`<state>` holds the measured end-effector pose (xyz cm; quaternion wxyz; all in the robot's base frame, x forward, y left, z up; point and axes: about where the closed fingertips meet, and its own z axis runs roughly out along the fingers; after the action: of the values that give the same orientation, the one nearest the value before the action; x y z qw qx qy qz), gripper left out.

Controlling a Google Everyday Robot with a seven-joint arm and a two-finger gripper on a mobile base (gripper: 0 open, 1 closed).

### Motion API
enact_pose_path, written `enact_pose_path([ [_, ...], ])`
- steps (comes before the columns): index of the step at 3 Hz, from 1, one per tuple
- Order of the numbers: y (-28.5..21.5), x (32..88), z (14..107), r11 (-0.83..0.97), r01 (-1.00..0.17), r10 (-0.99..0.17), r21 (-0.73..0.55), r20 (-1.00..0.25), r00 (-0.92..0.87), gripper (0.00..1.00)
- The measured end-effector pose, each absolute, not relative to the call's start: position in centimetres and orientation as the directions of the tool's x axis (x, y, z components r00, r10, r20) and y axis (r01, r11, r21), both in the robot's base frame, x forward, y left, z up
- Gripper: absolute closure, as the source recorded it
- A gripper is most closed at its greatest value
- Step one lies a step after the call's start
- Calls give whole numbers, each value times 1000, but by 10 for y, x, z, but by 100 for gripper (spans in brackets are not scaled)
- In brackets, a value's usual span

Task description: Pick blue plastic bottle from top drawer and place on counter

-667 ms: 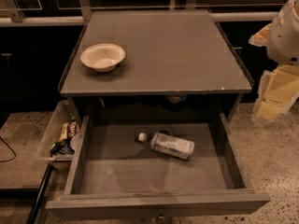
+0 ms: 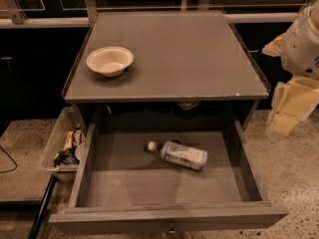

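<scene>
The blue plastic bottle point(image 2: 178, 155) lies on its side in the open top drawer point(image 2: 164, 215), a little right of the middle, with its white cap pointing left. The grey counter point(image 2: 189, 54) is directly above the drawer. My gripper point(image 2: 294, 103), pale yellow under the white arm housing point(image 2: 303, 41), hangs at the right edge of the view. It is beside the cabinet's right side, above the floor, and well apart from the bottle.
A white bowl point(image 2: 109, 60) stands on the counter's left part. A clear plastic bin of snack packets point(image 2: 64, 146) sits on the floor left of the drawer. A dark cable point(image 2: 7, 163) lies at far left. The speckled floor point(image 2: 294, 183) lies to the right.
</scene>
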<state>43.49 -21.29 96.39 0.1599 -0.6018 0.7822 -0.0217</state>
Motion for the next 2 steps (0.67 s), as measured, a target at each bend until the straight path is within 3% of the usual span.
enact_pose_path([
  [2,-191,416,867,268,-954,-919,-136,-333,-211,0],
])
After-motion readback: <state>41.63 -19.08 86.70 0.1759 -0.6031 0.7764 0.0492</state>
